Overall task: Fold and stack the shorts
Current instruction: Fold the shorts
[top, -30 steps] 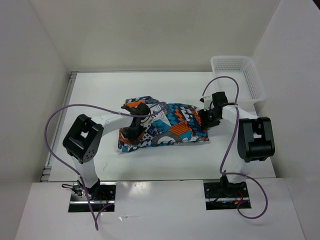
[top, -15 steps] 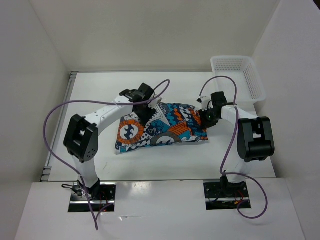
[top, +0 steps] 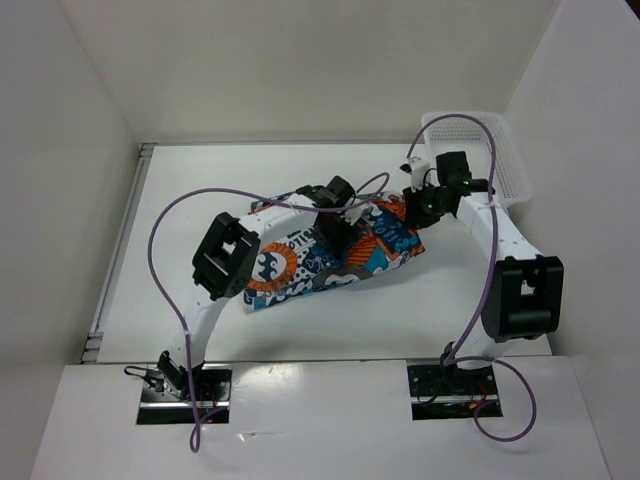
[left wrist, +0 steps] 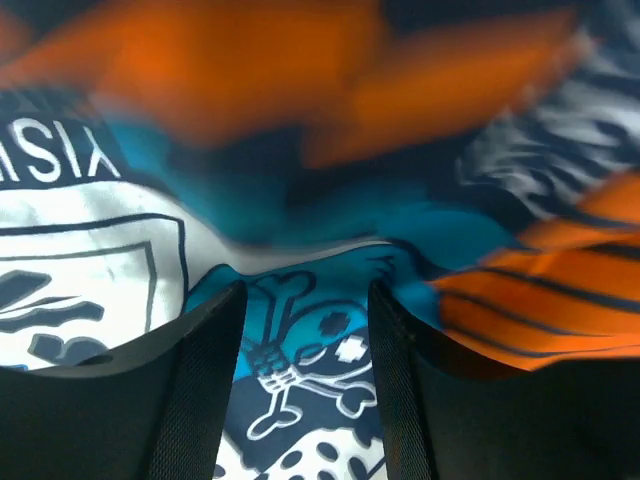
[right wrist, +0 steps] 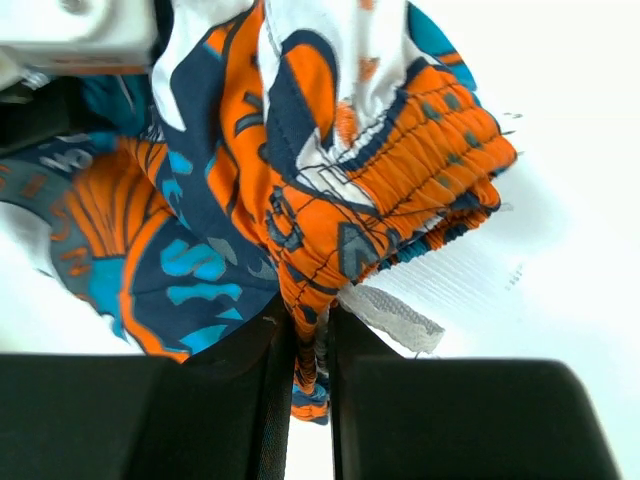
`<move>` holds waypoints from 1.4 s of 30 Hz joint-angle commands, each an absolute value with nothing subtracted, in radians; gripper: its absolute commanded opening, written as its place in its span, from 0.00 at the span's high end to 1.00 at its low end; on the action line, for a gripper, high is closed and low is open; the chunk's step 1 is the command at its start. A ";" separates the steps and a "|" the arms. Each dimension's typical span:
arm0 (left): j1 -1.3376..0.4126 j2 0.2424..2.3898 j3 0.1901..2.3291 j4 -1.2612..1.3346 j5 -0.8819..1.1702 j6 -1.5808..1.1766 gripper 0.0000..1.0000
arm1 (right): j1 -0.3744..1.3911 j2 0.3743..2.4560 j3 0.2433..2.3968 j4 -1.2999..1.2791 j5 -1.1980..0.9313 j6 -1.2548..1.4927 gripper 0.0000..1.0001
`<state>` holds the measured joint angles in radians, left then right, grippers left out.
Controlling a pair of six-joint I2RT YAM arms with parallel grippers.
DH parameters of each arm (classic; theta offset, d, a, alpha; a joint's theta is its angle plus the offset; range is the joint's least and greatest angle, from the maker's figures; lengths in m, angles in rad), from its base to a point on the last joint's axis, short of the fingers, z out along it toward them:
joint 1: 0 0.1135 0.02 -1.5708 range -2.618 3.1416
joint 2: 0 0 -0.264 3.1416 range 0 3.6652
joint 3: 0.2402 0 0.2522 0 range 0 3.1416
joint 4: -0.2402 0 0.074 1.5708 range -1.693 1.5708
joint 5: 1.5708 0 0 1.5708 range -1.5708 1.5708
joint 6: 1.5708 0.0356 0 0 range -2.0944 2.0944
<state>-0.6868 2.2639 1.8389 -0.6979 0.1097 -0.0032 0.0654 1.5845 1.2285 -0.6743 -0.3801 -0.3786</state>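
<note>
The shorts point(top: 290, 275) lay bunched in the middle of the worktop point(top: 200, 200), partly folded, with their waistband end raised toward the right. I had the right pincer point(right wrist: 310, 335) pressed together on a fold of cloth just below the orange elastic waistband point(right wrist: 440, 165), so that end hung from it instead of lying flat. I judged the hold was there to carry that end across for the fold. The left pincer point(left wrist: 305, 300) was spread, its 2 fingers point(left wrist: 205, 390) low over the print near the middle. That placement looked meant to pin the cloth as a hinge, though its view was too blurred to say whether it touched. The white mesh basket point(top: 505, 170) stood at the far right corner, just beyond the right pincer and apart from the shorts.
</note>
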 commanded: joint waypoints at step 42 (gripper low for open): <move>-0.451 2.304 1.787 -0.696 0.379 0.000 0.80 | 0.442 1.886 1.871 -0.742 0.048 -0.078 1.00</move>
<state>-0.4538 2.2635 1.7916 -0.6670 0.3546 -0.0063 0.3828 1.8450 1.7596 -0.8074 0.0189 -0.1772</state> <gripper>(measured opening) 0.204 0.180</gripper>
